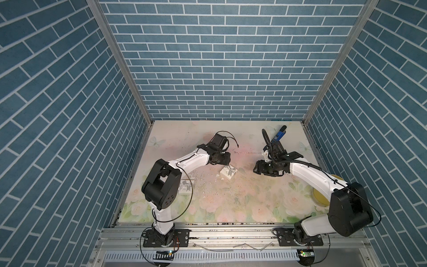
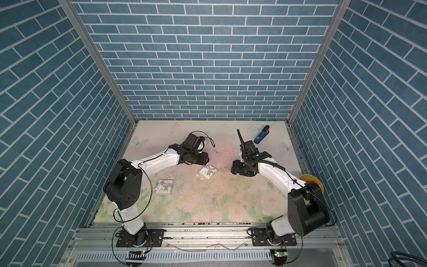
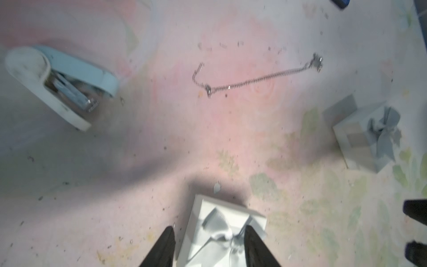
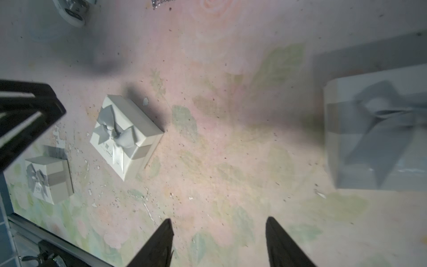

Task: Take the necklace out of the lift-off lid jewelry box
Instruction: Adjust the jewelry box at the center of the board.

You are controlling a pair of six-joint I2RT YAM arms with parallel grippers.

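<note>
On the floral mat, the necklace is seen freed; the jewelry box is below, not gripped by, the left gripper; the right gripper is held wide, empty; withdrawal is judged next.

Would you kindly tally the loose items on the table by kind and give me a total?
white bowed boxes: 3
staplers, white and blue: 2
necklace: 1
yellow round object: 1
Total: 7
</note>
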